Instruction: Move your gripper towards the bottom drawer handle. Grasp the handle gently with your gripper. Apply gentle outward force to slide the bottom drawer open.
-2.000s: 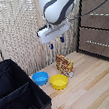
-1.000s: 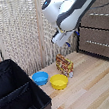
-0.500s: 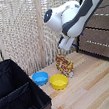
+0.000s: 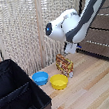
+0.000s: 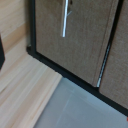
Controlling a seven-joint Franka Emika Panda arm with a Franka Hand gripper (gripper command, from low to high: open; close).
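The bottom drawer handle (image 5: 64, 19), a thin silver bar, shows in the wrist view fixed to the dark brown front of the bottom drawer (image 5: 75, 45), with a narrower front and a second thin bar beside it across a dark seam; pale wooden table top and a grey patch lie beyond the cabinet's edge. In the exterior view the same cabinet sits at the exterior view's right, and the handle (image 4: 96, 42) reads only as a faint pale line on the tall lower front (image 4: 101, 46). The step in hand looks like the approach: the white arm (image 4: 71, 25) is folded in front of the cabinet and nothing touches the bar. The gripper is seen only small, just below the arm's body, in the exterior view and does not appear in the wrist view, but the jaws are wide apart. The next move probably calls for closing in on the bar with the fingers straddling it. Only the exterior view shows the rest: a snack packet (image 4: 64, 65), a yellow bowl (image 4: 59, 81), a blue bowl (image 4: 40, 77) and a black bin (image 4: 17, 97) on the table top.
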